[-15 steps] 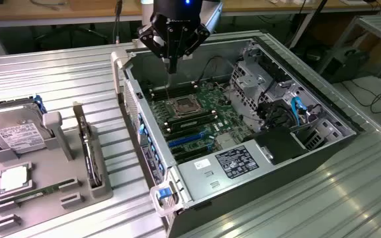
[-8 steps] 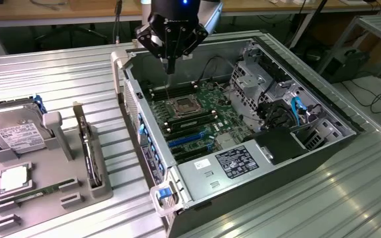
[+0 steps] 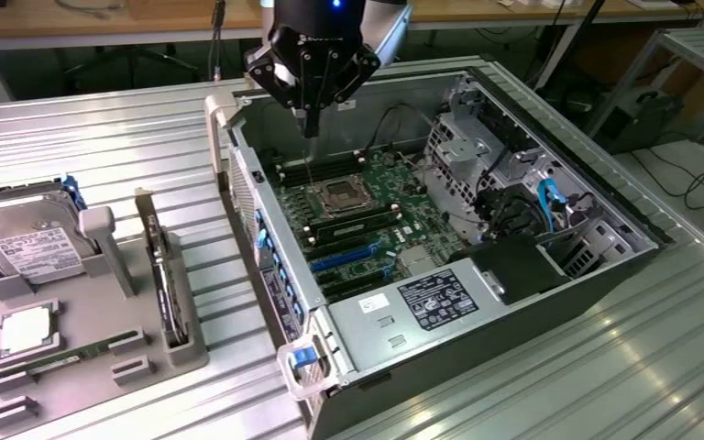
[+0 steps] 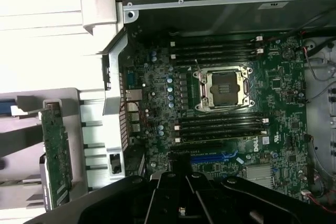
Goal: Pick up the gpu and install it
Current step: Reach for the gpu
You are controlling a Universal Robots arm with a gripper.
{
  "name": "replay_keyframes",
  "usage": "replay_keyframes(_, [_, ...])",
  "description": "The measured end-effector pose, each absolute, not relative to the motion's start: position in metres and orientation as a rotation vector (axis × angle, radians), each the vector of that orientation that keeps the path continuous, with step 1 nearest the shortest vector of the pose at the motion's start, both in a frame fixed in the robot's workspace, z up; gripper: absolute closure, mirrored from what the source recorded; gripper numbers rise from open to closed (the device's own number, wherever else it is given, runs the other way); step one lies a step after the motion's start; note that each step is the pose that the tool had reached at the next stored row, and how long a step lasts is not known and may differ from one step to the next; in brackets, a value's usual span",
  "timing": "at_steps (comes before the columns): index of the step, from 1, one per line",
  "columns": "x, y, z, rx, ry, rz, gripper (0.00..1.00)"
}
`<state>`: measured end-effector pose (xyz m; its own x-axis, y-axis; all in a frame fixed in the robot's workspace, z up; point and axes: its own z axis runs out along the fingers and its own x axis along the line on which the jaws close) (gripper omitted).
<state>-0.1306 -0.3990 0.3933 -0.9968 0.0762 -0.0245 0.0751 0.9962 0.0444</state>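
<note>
Hand (image 3: 311, 126) fingers together, gripping nothing, hovering over open PC case (image 3: 450, 376) on ribbed metal worktop (image 3: 107, 137). gpu (image 3: 162, 275) on edge in grey rack (image 3: 144, 362). Wooden desk (image 3: 475, 11) behind.

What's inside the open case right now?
Motherboard with bare CPU socket and empty-looking blue slots, plus cables. The labelled metal box covers part of the board. The gpu stands outside.

Pincer (image 3: 311, 126) closed tight and empty, pointing straight down.
</note>
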Motion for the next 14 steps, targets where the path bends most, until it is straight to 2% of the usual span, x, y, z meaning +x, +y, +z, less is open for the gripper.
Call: replay_keyframes(14, [-0.1373,-0.399,0.3933,0.118,3.113,0.068,0.89])
